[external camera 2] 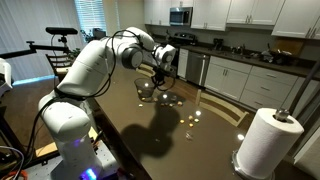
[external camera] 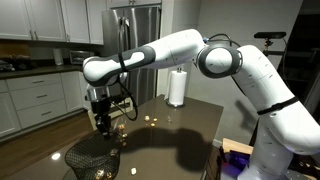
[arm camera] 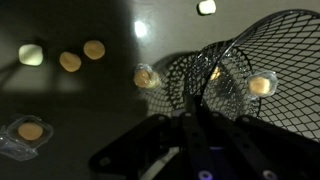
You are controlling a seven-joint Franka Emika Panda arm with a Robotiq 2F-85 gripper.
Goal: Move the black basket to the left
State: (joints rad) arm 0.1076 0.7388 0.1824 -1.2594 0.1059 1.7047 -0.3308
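"Where's the basket (external camera: 92,157) sitting?"

"On the table (external camera: 190,125), near the edge closest to us in an exterior view. It's well apart from the roll (external camera: 178,87) at the far end."

"And the gripper (external camera: 105,124)?"

"It's hanging fingers-down just above the basket, a touch toward the far side. In the wrist view the mesh is filling the upper right. So the rim is lying ahead and to the right of the fingers (arm camera: 189,128), and in between them."

"Are the jaws spread or pinched?"

"Pinched, nearly shut on the rim. So they're touching the mesh."

"Is there a long axis to line up on?"

"No, it's round, so I'm judging any stretch of rim will serve. The nearest wall is the obvious one, and there's only the one arm."

"Is anything in it?"

"Pale yellowish spots (arm camera: 70,60) are showing across the table and through the mesh. I can't say whether any is lying inside, or whether they're things or lamp glints."

"And the shift to the left?"

"Not yet made, I'd judge."
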